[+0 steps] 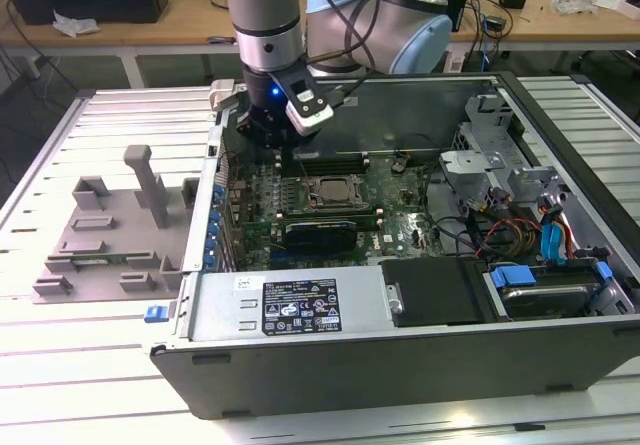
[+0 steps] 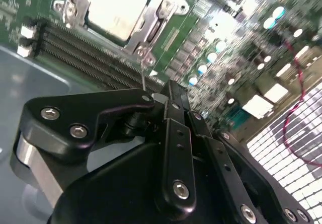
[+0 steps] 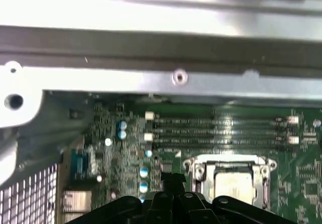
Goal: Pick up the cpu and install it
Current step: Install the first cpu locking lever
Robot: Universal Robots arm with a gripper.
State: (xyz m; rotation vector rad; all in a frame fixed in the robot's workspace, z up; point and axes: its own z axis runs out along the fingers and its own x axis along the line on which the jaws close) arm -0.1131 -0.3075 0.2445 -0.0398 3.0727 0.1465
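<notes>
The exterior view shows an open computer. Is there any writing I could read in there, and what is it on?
Nothing can be read.
Black label on the metal box: white print and symbols, too small to read.
White sticker beside it: too small to read.
Motherboard, first wrist view: white markings, blurred.
Cpu top, second wrist view: no legible marking.
</notes>
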